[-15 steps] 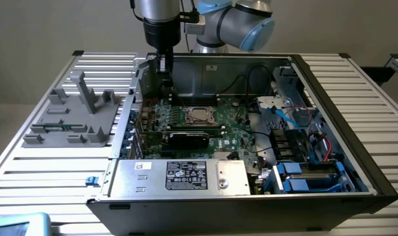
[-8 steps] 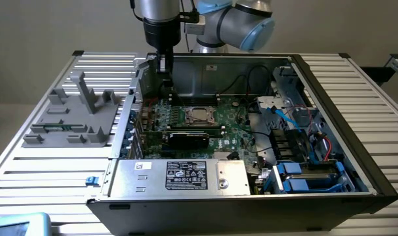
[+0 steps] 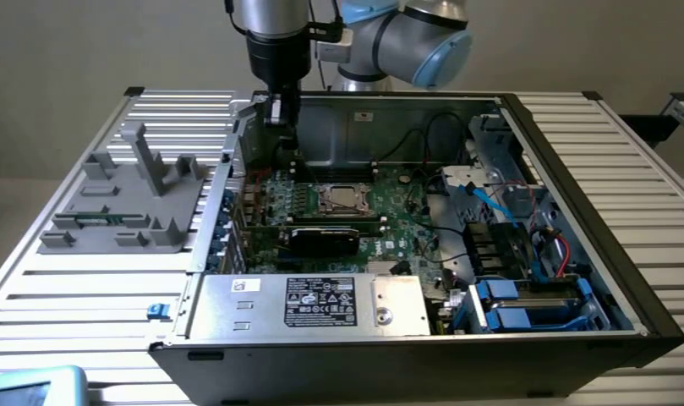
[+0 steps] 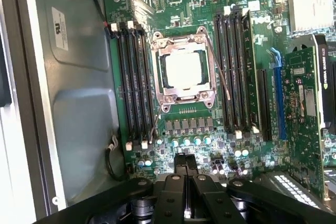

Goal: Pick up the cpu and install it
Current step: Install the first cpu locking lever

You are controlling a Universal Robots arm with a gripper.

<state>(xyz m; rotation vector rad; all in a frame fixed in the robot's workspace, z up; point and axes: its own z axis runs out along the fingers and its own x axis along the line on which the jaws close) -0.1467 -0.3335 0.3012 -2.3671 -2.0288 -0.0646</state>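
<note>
Plainly the small flat square cpu (image 4: 182,71), with its shiny silver-grey metal top and thin darker rim, lies inside the metal-framed black socket (image 4: 181,43) on the green motherboard (image 4: 252,145). It sits between two banks of long black memory slots (image 4: 134,82). The motherboard is mounted in the open black and grey metal computer case (image 3: 387,127), which rests on the slatted pale metal bench (image 3: 612,169). A grey plastic fixture block (image 3: 128,203) stands on the bench at the exterior view's left, well apart from the chip.

The black gripper (image 4: 185,169) hangs over the motherboard by the case's far corner on the exterior view's left, apart from the socket and not touching the cpu. Its fingers are pressed together with nothing between them.

By its look the cpu should be light, thin and stiff, with a smooth top that pads could slip on. I judge its underside fragile, and the socket's contacts more so, which makes a tilt or a scrape the main risk. The sound place to hold it would be two opposite edges of the rim, kept level, never the face.
</note>
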